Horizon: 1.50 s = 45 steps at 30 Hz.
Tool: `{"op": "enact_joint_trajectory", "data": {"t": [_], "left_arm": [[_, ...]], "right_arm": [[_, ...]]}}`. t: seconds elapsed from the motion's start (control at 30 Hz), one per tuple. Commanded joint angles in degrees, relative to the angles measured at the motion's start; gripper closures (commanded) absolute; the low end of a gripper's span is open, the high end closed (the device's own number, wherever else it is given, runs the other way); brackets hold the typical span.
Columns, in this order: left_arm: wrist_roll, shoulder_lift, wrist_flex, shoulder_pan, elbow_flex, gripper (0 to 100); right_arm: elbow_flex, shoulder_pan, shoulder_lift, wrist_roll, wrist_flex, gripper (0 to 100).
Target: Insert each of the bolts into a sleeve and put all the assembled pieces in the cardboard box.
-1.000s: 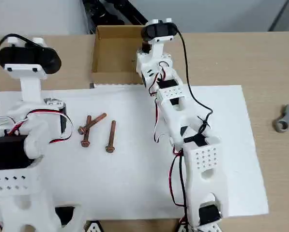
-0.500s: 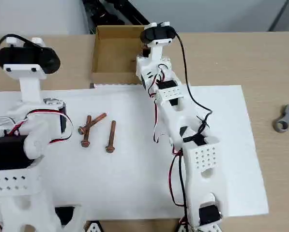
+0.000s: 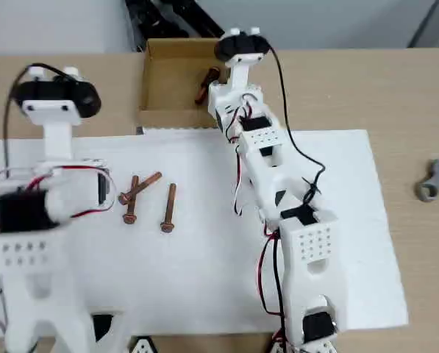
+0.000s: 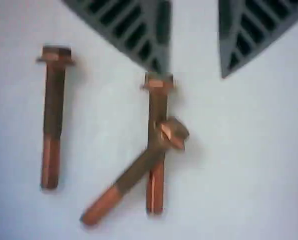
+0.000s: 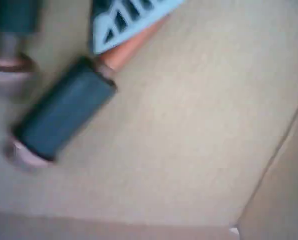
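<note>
Closest to me on the left, my left end effector (image 4: 192, 72) hangs over the white sheet (image 3: 204, 279) with its jaws spread wide and nothing between them; one fingertip sits just above the head of a bolt. Three bare copper bolts lie on the sheet beneath it; one bolt (image 4: 53, 117) lies alone, apart from the other two; the second bolt (image 4: 156, 150) lies parallel to it; the third bolt (image 4: 139, 172) is tilted across the second, its head resting on that one's shank. Off to the right a small grey part (image 3: 434, 180) lies on the bare desk (image 3: 410, 95), well away from the sheet. Farther out, the right arm stretches to the cardboard box (image 3: 164, 51); my right end effector (image 5: 124, 22) is inside it, and I cannot tell whether it grips or not. A bolt in a dark sleeve (image 5: 64, 117) lies on the box floor, its copper tip under the end effector; another dark-sleeved piece (image 5: 6, 45) lies beside it, blurred.
</note>
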<state>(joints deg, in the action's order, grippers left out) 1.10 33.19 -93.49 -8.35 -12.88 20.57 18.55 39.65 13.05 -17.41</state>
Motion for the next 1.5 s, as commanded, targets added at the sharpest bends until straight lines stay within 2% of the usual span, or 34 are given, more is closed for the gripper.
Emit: {"op": "enact_joint_trajectory", "data": {"t": [0.0, 0.33, 0.67, 1.1, 1.23, 1.47], "left_arm": [[-0.53, -7.56, -2.02, 0.35, 0.57, 92], [-6.24, -29.45, -6.15, 2.9, 11.74, 92], [-18.64, -40.79, -5.63, 2.64, 15.16, 92], [-27.96, -53.01, -4.04, 3.69, 28.18, 92], [-28.22, -58.55, -0.44, 3.78, 29.32, 92], [-28.22, -67.08, 0.09, 3.87, 34.07, 92]], "right_arm": [[3.08, -1.54, -9.01, 0.44, -6.55, 85.5], [3.08, -4.18, -20.79, 0.26, -33.19, 85.5], [2.99, -4.09, -24.92, 0.26, -49.54, 85.5], [2.81, -4.18, -24.92, 0.35, -56.4, 85.5], [2.81, -4.18, -24.92, 0.35, -56.4, 85.5], [2.81, -4.18, -24.84, 0.35, -56.4, 85.5]]}}
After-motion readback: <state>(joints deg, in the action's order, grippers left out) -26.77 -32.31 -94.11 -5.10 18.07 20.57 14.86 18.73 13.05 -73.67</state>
